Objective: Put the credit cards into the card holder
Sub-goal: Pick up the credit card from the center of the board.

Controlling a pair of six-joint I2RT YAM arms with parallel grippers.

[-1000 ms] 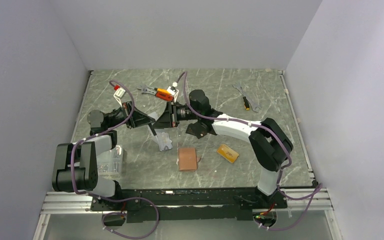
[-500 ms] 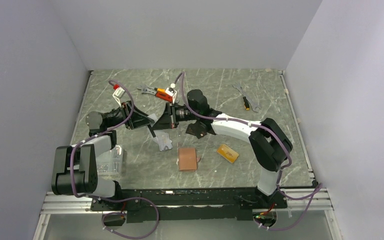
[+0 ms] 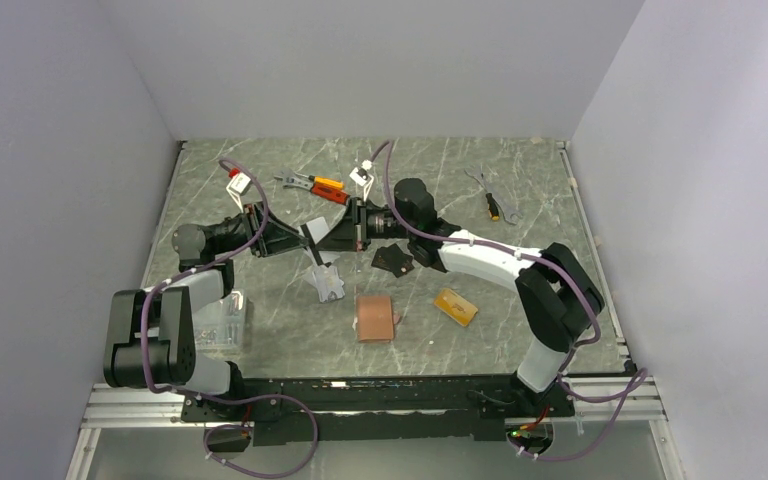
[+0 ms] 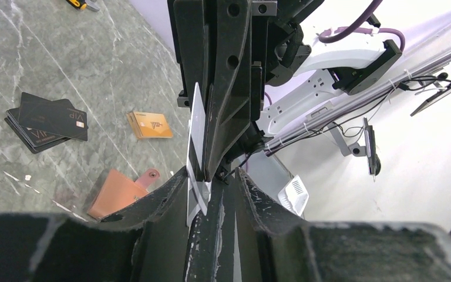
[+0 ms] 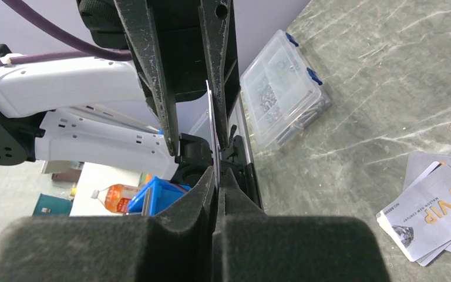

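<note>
A silver-grey card [image 3: 312, 238] with a dark stripe is held edge-up in the air between my two grippers. My right gripper [image 3: 332, 237] is shut on it [image 5: 211, 129]. My left gripper [image 3: 298, 240] faces it with its jaws apart around the card [image 4: 195, 135], which lies against one finger. Other silver cards [image 3: 326, 284] lie below. Black cards [image 3: 392, 260] lie to the right, and an orange-gold card [image 3: 456, 306] lies further right. The reddish-brown card holder [image 3: 374, 318] lies flat at the front centre.
A clear plastic box [image 3: 222, 322] stands by the left arm's base. Orange-handled tools [image 3: 320, 185] lie at the back centre, and another tool [image 3: 495, 200] lies at the back right. Grey walls close in the table on three sides.
My right arm has drawn back to the right, uncovering the black cards. The card between the grippers now stands higher. The left arm has hardly moved.
</note>
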